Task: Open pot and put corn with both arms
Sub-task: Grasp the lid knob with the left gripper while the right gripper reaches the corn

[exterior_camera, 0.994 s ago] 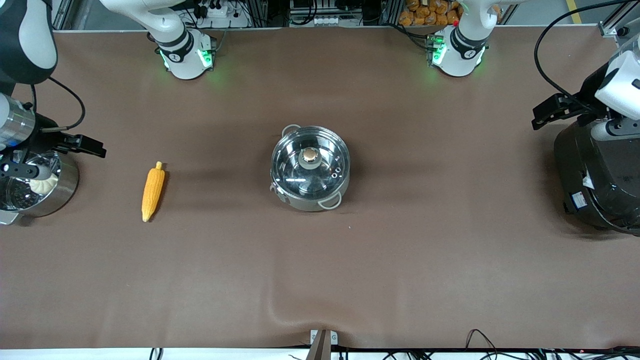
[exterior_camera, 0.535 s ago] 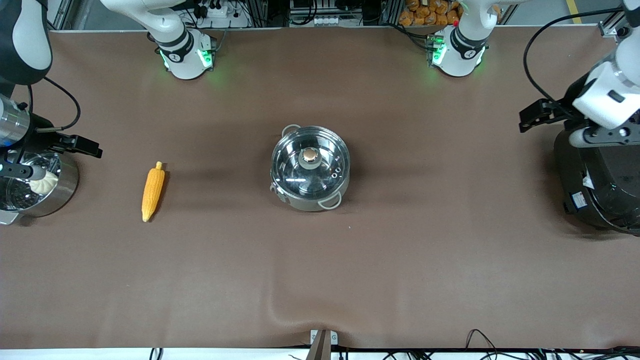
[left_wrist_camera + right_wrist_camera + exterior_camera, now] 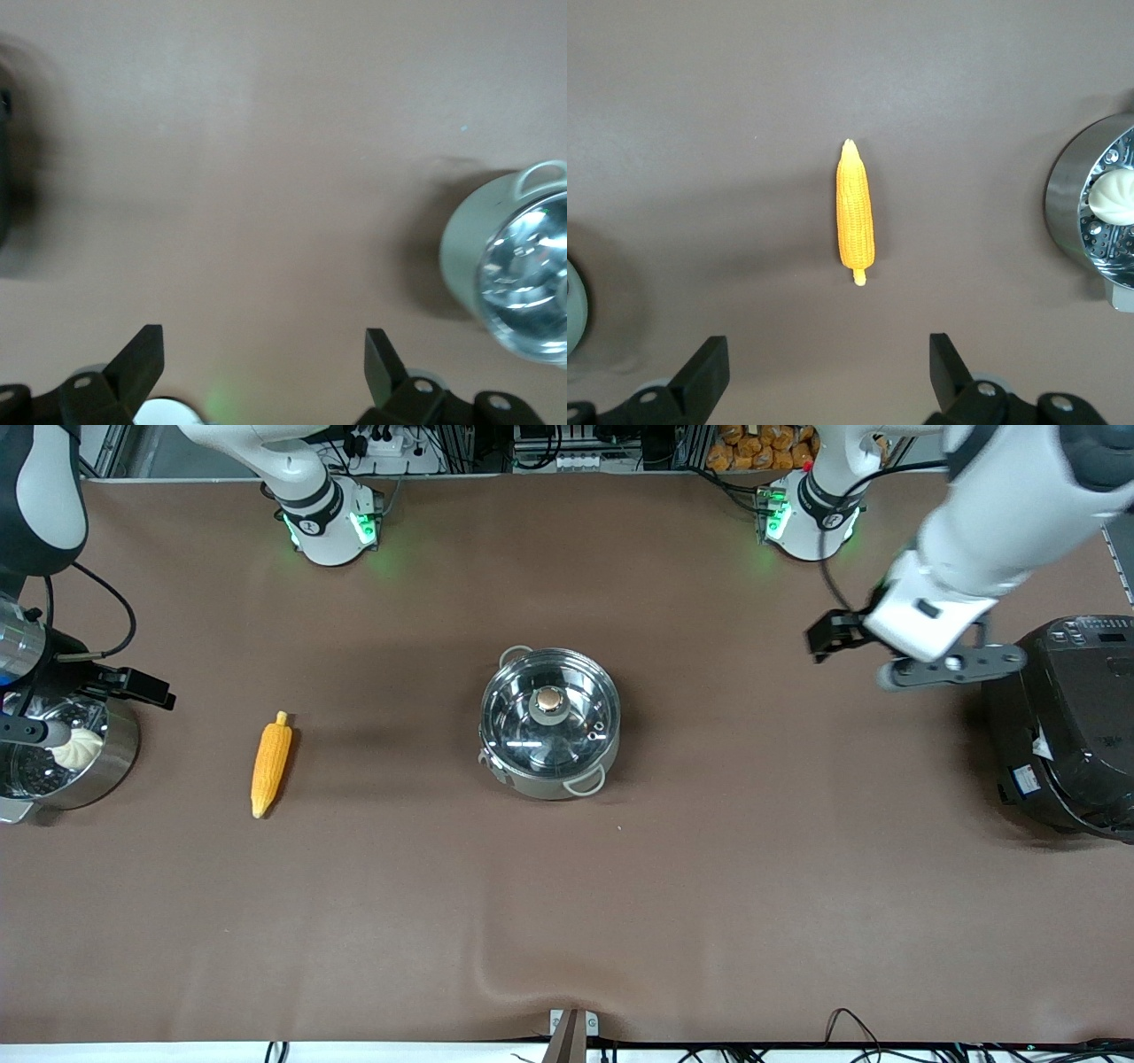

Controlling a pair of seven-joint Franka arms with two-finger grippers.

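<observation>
The pot stands near the middle of the worktop, its glass lid shut on it. The corn lies flat toward the right arm's end, between the pot and a steel steamer pot that holds a white bun at that end's edge.

The left claw hangs in the air over bare worktop between the pot and a black cooker at the left arm's end, fingers spread apart and empty.

The right claw hangs above the steamer pot's edge, fingers apart, holding nothing.
</observation>
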